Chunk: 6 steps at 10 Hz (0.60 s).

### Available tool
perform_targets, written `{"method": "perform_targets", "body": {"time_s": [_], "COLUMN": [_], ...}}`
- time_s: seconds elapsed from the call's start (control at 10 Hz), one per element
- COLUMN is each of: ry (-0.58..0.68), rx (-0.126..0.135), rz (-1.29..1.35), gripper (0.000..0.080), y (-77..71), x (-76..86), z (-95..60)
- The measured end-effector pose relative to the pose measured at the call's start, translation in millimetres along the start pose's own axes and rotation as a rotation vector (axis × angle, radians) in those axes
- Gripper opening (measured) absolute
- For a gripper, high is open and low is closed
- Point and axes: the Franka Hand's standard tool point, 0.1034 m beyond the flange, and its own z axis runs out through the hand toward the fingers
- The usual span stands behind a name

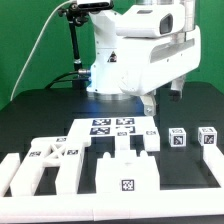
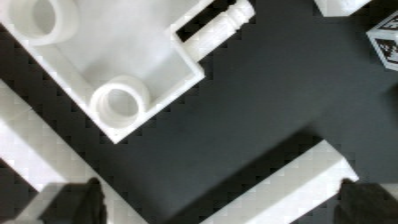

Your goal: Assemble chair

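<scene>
The chair lies in loose white parts on the black table. A tagged slab (image 1: 50, 152) sits at the exterior view's left, a chunky tagged block (image 1: 128, 176) in the front middle, and two small tagged cubes (image 1: 178, 138) (image 1: 207, 137) at the right. My gripper (image 1: 150, 104) hangs under the white arm, above the table behind the parts. In the wrist view my gripper (image 2: 217, 206) is open, its dark fingers (image 2: 71, 202) far apart with nothing between them. A white chair piece with round sockets (image 2: 118, 100) lies ahead of it.
The marker board (image 1: 110, 127) lies flat in the middle of the table. A white strip (image 2: 294, 172) crosses diagonally beneath the fingers. A tagged cube (image 2: 384, 42) shows at the wrist view's edge. A white rail (image 1: 10, 176) runs along the front left.
</scene>
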Motion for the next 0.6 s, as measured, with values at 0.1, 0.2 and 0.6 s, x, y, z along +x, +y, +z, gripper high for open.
{"method": "perform_targets", "body": {"time_s": [0.1, 0.2, 0.6], "ry": [0.000, 0.000, 0.000], "rx": [0.000, 0.000, 0.000], "rz": [0.000, 0.000, 0.000], "gripper": [0.0650, 0.0650, 0.0650], "y": [0.0, 0.0, 0.0], "x": [0.0, 0.0, 0.0], "z": [0.0, 0.0, 0.0]}}
